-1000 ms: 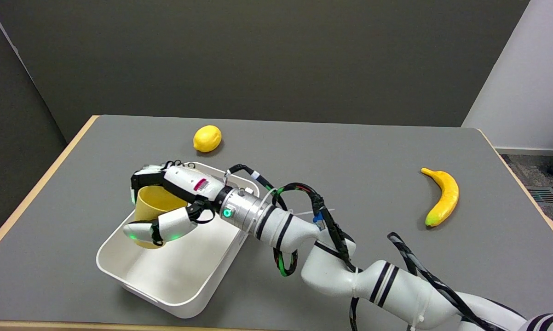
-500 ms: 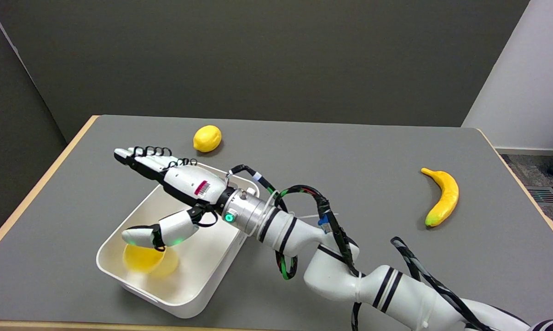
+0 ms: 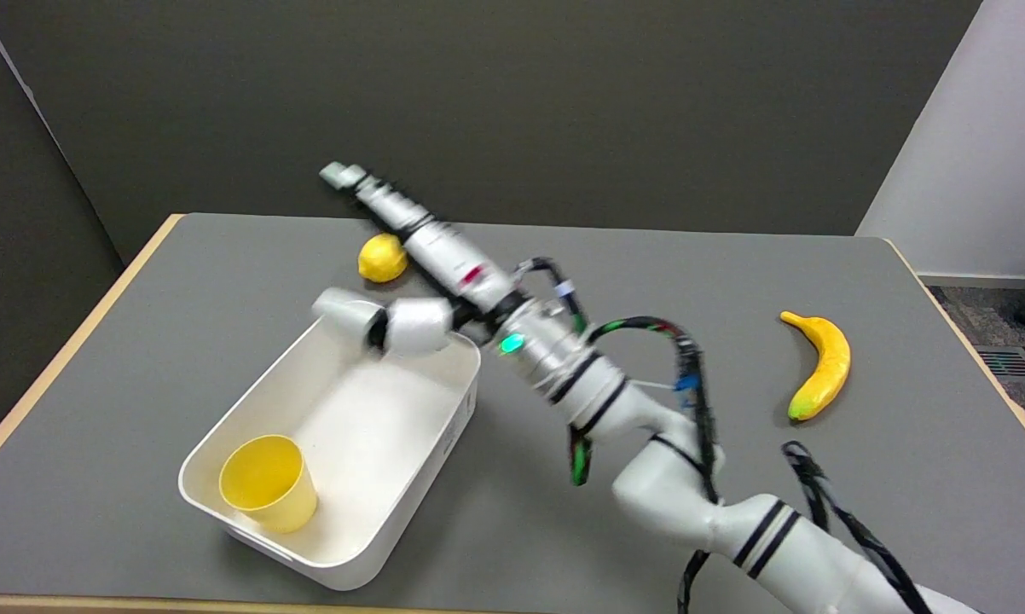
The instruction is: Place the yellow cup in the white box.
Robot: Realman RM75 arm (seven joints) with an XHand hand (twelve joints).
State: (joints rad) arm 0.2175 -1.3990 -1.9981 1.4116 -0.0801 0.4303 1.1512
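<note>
Lifted clear, the blurred robot hand (image 3: pixel 419 256) seems spread and empty; yellow cup (image 3: pixel 267 482) stands in white box (image 3: pixel 393 546).

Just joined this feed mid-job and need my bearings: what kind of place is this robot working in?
Probably a lab or test cell, not a home: a bare grey table set against plain dark partition walls, with staged props only: a lemon, banana, white box and yellow cup.

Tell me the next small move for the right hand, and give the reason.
Probably just draw the right hand back clear of the white box to rest. The yellow cup stands upright inside the box's near corner, the hand is open above the far rim holding nothing, so the placing looks done.
</note>
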